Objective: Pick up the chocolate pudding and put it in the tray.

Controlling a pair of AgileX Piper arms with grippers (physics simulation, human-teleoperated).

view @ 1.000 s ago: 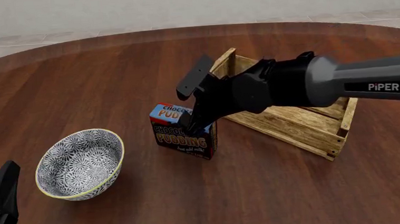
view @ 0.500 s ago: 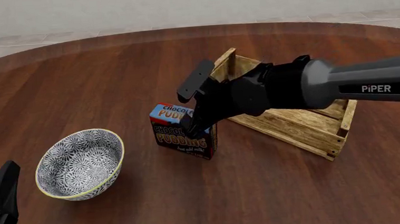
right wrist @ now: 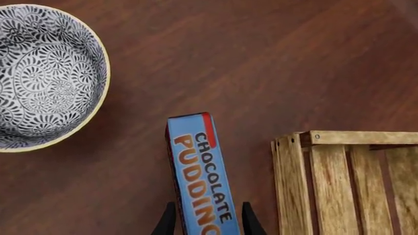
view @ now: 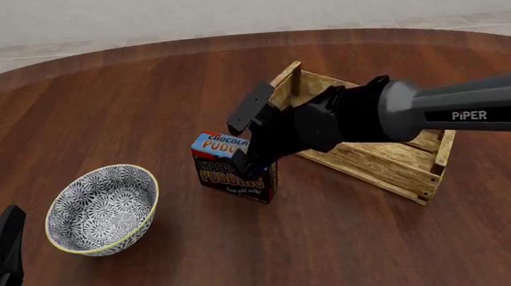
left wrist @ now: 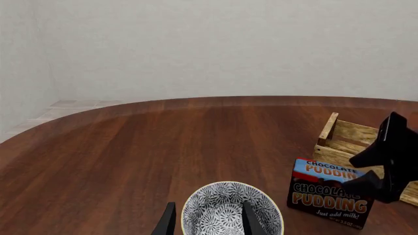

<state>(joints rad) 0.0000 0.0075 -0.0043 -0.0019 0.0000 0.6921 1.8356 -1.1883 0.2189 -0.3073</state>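
The step in hand looks like closing on the chocolate pudding (view: 231,167), which stands upright on the desk (view: 144,97), not yet lifted. To do it well, I judge the right tool (view: 247,137) should sink a little further so its fingers bite the broad faces below the blue top band, stay centred along the carton's length, and close squarely so the tall, thin carton does not tip or twist. Then a straight lift is needed, high enough to clear the near end board of the tray (view: 416,157).

The right tool is spread wide, not holding anything. In the right wrist view its 2 fingertips (right wrist: 168,221) stand on either side of the carton's narrow top (right wrist: 199,171), each with a sliver of desk between it and the box. In the front view the tool reaches in from 3 o'clock, 1 finger raised behind the carton toward 12 o'clock and the other low at its front face.

The carton stands just beside the tray's corner, the tray at its 3 o'clock and the bowl (view: 101,209) well apart at its 9 o'clock. The left tool (left wrist: 206,220) idles near the bowl, parted and empty.
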